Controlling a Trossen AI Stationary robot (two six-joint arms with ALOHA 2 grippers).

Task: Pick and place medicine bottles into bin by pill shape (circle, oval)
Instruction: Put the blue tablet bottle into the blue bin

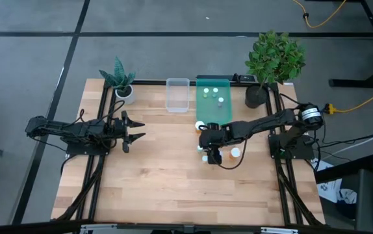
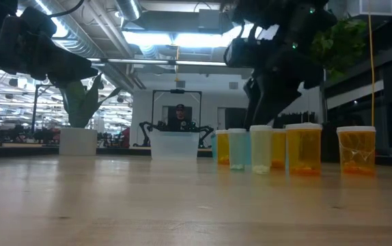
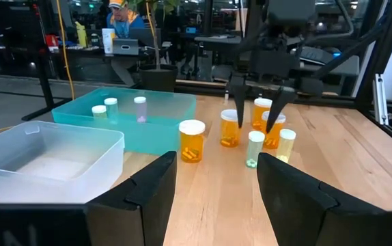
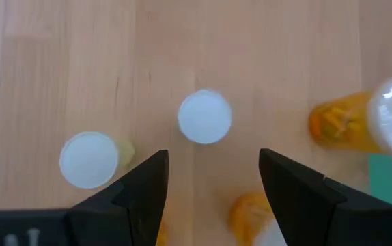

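the table (image 1: 167,175) is pale wood with fine grain lines, smooth with a soft shine. the clear bin (image 1: 177,95) is see-through plastic, a bit cloudy, and at its 3 o'clock the teal bin (image 1: 212,110) is see-through green plastic. the medicine bottles (image 2: 304,148) are shiny orange or pale plastic with smooth white caps. the right gripper (image 4: 210,184) fingers (image 4: 145,191) look matt black plastic.

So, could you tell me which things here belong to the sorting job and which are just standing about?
Job: orange medicine bottles, pale bottles, teal bin holding three small bottles, clear bin, open right gripper above the cluster.
Standing about: spiky potted plant, leafy potted plant.
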